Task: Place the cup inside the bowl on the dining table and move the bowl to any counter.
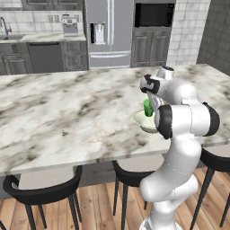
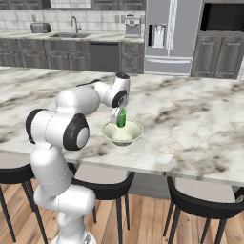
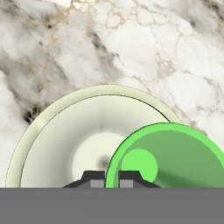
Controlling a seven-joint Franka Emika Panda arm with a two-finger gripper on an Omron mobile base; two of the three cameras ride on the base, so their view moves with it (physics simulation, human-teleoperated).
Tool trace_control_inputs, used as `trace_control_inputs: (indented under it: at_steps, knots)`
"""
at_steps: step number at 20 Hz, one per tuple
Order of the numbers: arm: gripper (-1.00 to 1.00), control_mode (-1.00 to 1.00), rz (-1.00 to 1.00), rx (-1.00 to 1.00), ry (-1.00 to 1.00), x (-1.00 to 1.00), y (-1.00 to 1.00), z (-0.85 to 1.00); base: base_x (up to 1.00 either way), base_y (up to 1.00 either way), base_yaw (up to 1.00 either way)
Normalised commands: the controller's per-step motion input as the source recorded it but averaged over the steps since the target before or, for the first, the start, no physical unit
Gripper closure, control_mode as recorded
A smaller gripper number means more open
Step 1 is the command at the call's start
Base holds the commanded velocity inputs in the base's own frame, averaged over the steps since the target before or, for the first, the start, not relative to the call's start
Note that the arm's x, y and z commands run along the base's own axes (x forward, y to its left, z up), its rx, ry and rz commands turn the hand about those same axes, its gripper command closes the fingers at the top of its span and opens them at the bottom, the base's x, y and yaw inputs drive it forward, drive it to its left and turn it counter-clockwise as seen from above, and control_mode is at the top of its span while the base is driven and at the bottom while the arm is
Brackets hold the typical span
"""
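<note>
The hand view looks straight down into the bowl (image 3: 57, 144), a wide pale cream-green round with a light rim, which lies on the white marble of the dining table (image 3: 144, 48) with its grey-brown veins. The bright green cup (image 3: 175, 157) stands upright over the right part of the bowl, its open mouth facing the camera and its bottom visible as a lighter green circle. The gripper (image 3: 111, 177) has its two dark finger tips close together, with the left wall of the cup's rim between them.

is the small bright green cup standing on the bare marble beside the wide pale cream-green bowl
No, the green cup is over the inside of the pale bowl, not on the marble table beside it.
</note>
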Motion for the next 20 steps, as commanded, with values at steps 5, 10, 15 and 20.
trace_control_inputs:
  at_steps: [5,10,15,20]
  knots:
    - [1.0,-1.0,0.03,0.0,0.0,0.0,-0.01,-0.05,0.0,0.0,0.0]
    - [1.0,-1.0,0.03,0.0,0.0,0.0,-0.08,-0.14,0.0,0.0,0.0]
    - [1.0,-1.0,0.02,0.0,0.0,0.0,-0.1,-0.17,0.0,0.0,0.0]
    - [1.0,-1.0,0.03,0.0,0.0,0.0,-0.13,-0.15,0.0,0.0,0.0]
